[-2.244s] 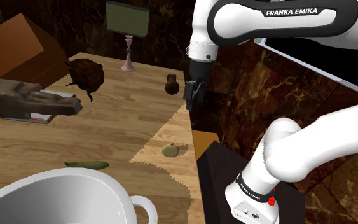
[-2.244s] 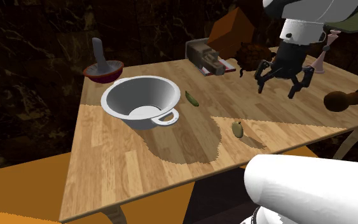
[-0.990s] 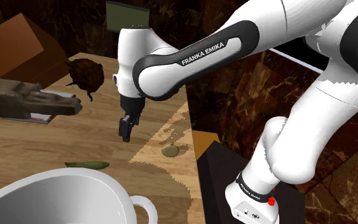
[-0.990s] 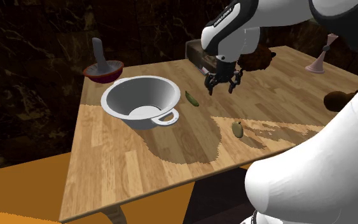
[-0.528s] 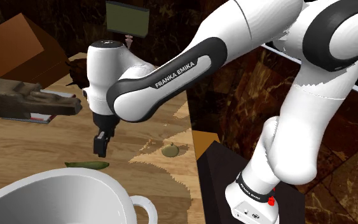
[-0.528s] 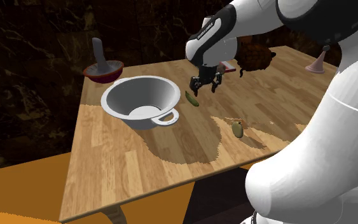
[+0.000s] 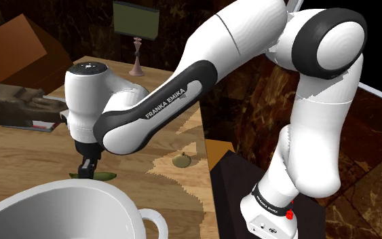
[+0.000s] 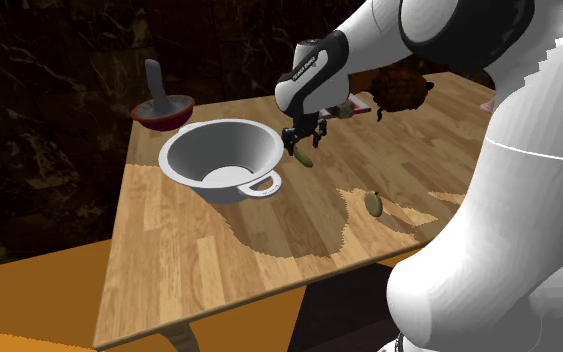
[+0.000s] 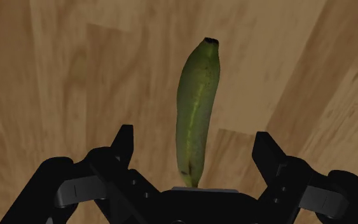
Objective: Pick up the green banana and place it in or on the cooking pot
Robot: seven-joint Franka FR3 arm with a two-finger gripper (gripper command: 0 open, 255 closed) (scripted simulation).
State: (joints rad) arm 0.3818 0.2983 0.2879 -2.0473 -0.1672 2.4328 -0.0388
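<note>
Shoulder view, L to R: the white cooking pot (image 7: 53,204) is sitting at the lower-left corner of the wooden table (image 7: 20,146). The black gripper (image 7: 87,167) is hanging just over the tabletop beyond the pot's rim. The green banana (image 7: 103,176) is lying flat under it, one end poking out toward the view's right. Well apart, further right, a small olive-coloured object (image 7: 181,161) is resting near the table edge.

Second exterior view, same order: pot first, then the gripper directly above the banana, which is lying just beside the pot's handle side, not touching it.

Wrist view: the fingers (image 9: 124,141) are standing wide apart and gripping nothing. The banana is lying centred in the gap btwn them, clear of both pads.

Key relation: the fruit's long axis is running straight away from the palm, i.e. crosswise to the line joining the two fingertips. The fingers are therefore facing its narrow flanks, not its ends. Judgement: no wrist turn is looking necessary. A short straight drop, then a squeeze across the mid-section, should be enough. The carry to the pot afterwards looks brief, toward the second exterior view's left.
</note>
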